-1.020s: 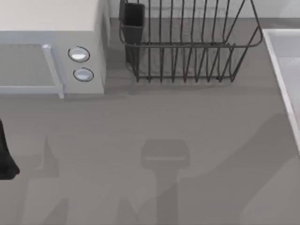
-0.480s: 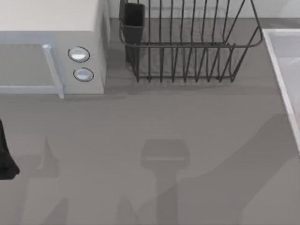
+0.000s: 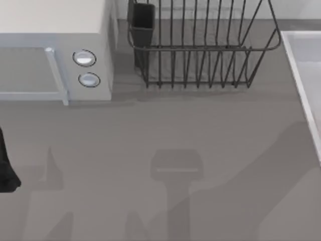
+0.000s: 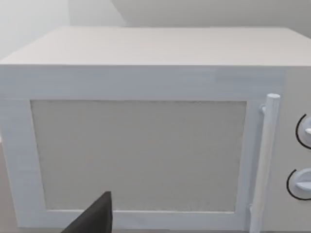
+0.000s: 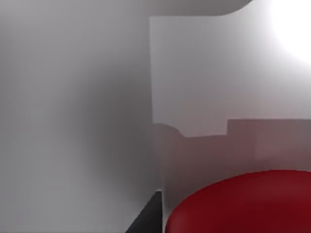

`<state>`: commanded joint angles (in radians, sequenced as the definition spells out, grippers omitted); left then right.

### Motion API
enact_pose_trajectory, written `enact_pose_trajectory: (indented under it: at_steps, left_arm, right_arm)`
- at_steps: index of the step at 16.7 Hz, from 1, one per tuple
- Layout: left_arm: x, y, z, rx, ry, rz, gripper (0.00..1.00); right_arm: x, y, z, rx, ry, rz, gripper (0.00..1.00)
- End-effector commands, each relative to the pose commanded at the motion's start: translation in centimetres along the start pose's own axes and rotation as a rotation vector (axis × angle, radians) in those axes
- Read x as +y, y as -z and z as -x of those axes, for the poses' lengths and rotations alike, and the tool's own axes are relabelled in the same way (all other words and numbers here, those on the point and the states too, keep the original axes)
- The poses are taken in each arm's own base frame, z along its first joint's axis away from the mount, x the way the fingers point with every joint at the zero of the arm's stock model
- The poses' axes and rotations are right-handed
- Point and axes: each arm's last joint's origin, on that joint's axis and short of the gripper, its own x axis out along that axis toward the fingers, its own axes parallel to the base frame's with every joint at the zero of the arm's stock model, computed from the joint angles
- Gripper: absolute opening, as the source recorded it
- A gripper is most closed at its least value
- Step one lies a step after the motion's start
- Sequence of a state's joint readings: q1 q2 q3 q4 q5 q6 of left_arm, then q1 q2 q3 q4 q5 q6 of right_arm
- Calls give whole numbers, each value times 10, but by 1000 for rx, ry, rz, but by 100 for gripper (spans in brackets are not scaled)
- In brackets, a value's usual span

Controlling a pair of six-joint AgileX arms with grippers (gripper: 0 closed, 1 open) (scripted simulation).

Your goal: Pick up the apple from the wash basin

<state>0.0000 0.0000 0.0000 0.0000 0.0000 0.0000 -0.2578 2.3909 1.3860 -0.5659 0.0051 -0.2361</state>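
The apple [image 5: 243, 204] looms large, glossy and red, in the right wrist view, right against the camera. A dark part of my right gripper [image 5: 148, 217] shows just beside it. Behind both rise the pale walls of the wash basin [image 5: 194, 73]. In the top view the wash basin's raised rim [image 3: 301, 75] runs down the table's right edge. My left arm [image 3: 6, 168] is parked at the table's left edge, and a black part of its gripper [image 4: 95, 219] faces the microwave door.
A white microwave [image 3: 55, 45] with two knobs [image 3: 84, 58] stands at the back left. A dark wire dish rack [image 3: 200, 45] with a black cup [image 3: 143, 20] stands at the back middle. Grey tabletop [image 3: 165, 135] spreads in front of them.
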Motion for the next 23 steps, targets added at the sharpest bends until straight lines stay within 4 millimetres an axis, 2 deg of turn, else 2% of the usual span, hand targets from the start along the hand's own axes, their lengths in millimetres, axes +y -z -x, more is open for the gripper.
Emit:
enact_pose_trajectory:
  at_steps: [8,9,11,13,15,18,23]
  left_arm:
    - [0,0,0,0,0,0,100]
    - [0,0,0,0,0,0,100]
    - [0,0,0,0,0,0,100]
    - [0,0,0,0,0,0,100]
    - [0,0,0,0,0,0,100]
    - [0,0,0,0,0,0,100]
    - [0,0,0,0,0,0,100]
  right_arm:
    - [0,0,0,0,0,0,0]
    - [0,-6,29,-51,0,-5,0]
    - [-1,-9,32,-54,1,-5,0]
    - [-3,-16,47,-59,2,-5,0]
    - [-6,-25,72,-59,2,-5,0]
    - [-8,-33,124,-37,-3,-5,0]
    - [-5,-21,226,-17,-8,-5,0]
